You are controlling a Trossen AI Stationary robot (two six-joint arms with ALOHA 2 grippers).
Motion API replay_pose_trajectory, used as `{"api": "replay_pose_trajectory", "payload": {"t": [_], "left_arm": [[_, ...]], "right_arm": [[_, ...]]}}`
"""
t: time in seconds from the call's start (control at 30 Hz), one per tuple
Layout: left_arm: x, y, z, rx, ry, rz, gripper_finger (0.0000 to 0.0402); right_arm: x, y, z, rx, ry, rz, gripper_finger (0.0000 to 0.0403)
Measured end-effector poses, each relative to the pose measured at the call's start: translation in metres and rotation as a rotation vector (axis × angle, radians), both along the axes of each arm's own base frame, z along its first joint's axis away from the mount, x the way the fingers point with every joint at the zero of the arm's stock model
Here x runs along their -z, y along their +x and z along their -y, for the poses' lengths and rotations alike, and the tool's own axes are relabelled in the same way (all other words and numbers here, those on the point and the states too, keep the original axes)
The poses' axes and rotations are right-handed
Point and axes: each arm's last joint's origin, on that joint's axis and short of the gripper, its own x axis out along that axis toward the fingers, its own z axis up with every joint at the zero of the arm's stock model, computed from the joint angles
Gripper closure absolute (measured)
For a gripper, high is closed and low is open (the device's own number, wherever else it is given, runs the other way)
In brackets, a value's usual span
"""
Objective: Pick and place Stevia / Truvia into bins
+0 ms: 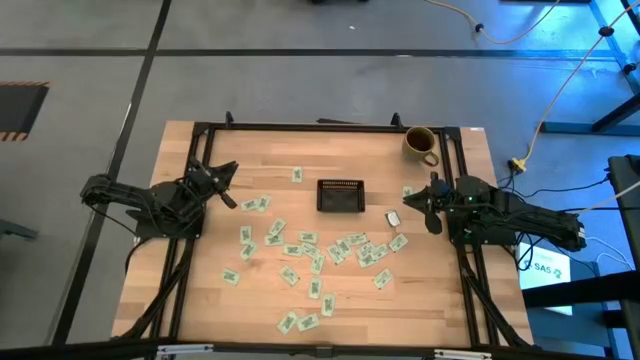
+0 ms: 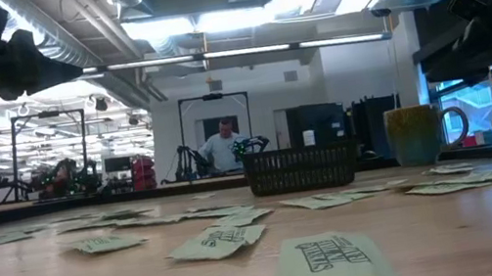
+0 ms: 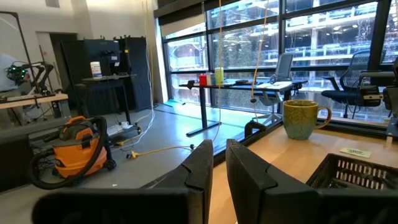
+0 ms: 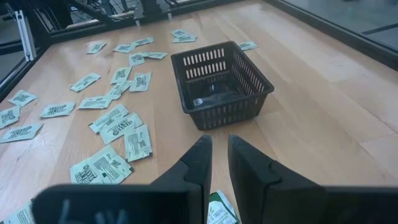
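Right now your right gripper [image 4: 214, 163] hangs above the table just off one short end of the black tray [image 4: 249, 78], its fingers [image 4: 194, 167] drawn nearly together with only a narrow slit between them and nothing clamped. From the right wrist view the tray looks empty, so the sorting has not yet begun. One packet [image 4: 219, 208] lies directly beneath that gripper, on the side away from the tray, and I judge it your easiest first pick: open the fingers wider before you descend, come straight down, and pinch across the packet's short width so the paper bows up rather than slides. Lift clear of the tray's wall before you release over its middle. The bulk of the sweetener packets [image 1: 310, 255] is scattered on the side of the tray away from the mug [image 1: 421, 143], with a few more out past either short end. Your left gripper [image 3: 219, 167] waits well off the tray's other short end, fingers likewise close together and empty; keep it parked there while the right arm works, since both reaching for the tray at once risks a collision.
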Motion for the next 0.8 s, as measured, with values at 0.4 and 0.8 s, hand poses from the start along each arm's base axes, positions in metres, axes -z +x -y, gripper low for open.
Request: {"api": "replay_pose_trajectory", "payload": {"t": [0.4, 0.8], "left_arm": [[0.0001, 0.0000, 0.0000, 0.000, 0.000, 0.000, 0.0359], [0.0001, 0.0000, 0.0000, 0.000, 0.000, 0.000, 0.0361]], "right_arm": [[0.0000, 0.0000, 0.0000, 0.000, 0.000, 0.000, 0.0346], [0.0001, 0.0000, 0.0000, 0.000, -0.001, 0.000, 0.0346]]}}
